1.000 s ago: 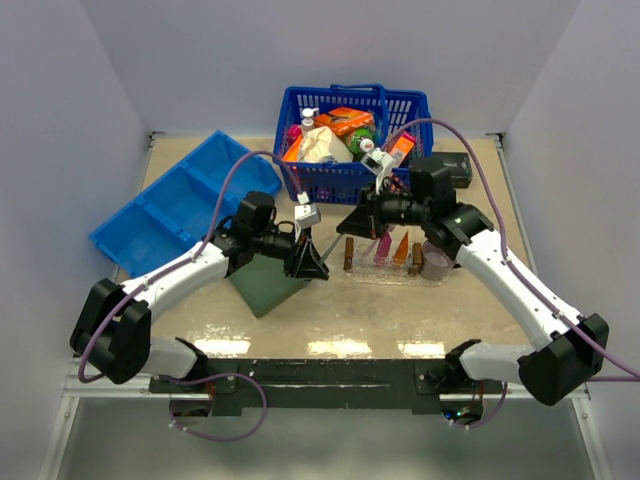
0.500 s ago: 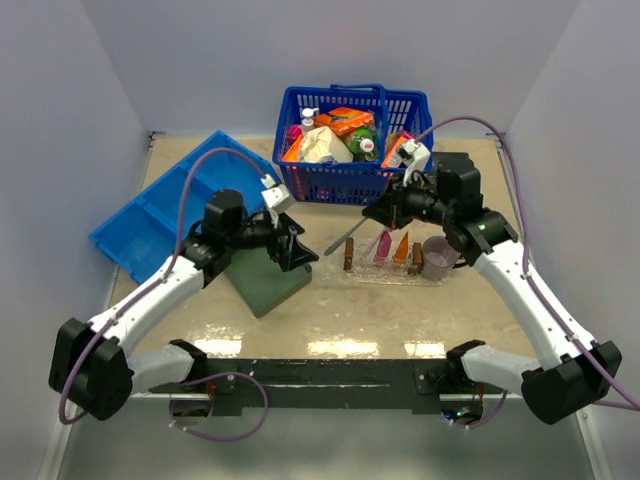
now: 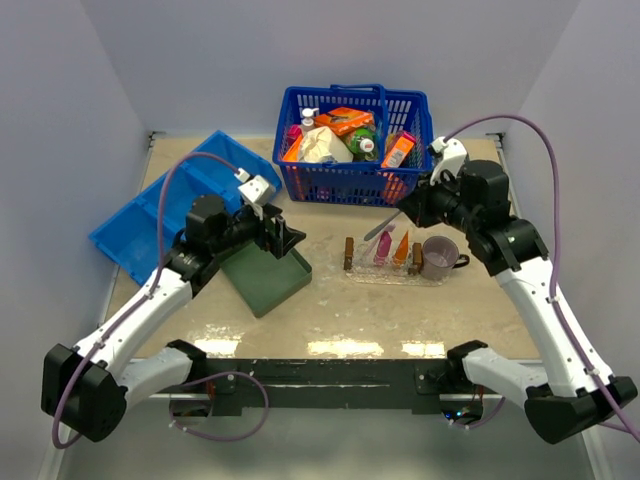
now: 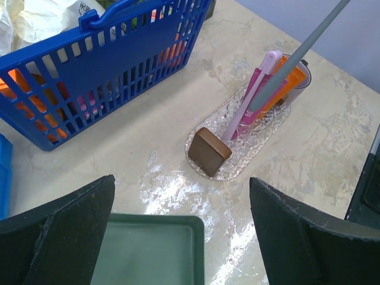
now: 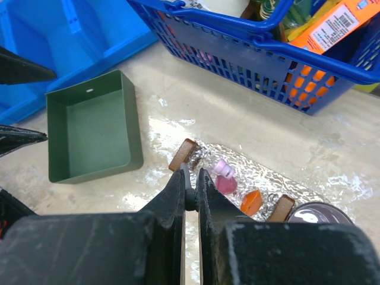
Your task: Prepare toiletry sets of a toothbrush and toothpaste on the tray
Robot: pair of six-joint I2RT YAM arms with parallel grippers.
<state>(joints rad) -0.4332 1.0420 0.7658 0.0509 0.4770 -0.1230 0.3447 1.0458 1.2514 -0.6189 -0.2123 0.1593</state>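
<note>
left tool (image 3: 283, 238) retreated, spread | right tool (image 5: 190, 179) pinching toothbrush (image 4: 309, 41) | tray (image 4: 236, 161) holds toothpaste (image 5: 225, 183)

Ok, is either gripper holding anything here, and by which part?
The right gripper pinches the grey toothbrush near its upper end; head or handle cannot be told. The left gripper is open and empty.

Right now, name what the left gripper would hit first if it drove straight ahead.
Likely the near wooden handle of the tray, centred ahead of the open left gripper; depth is unclear, so bare table might come first.
</note>
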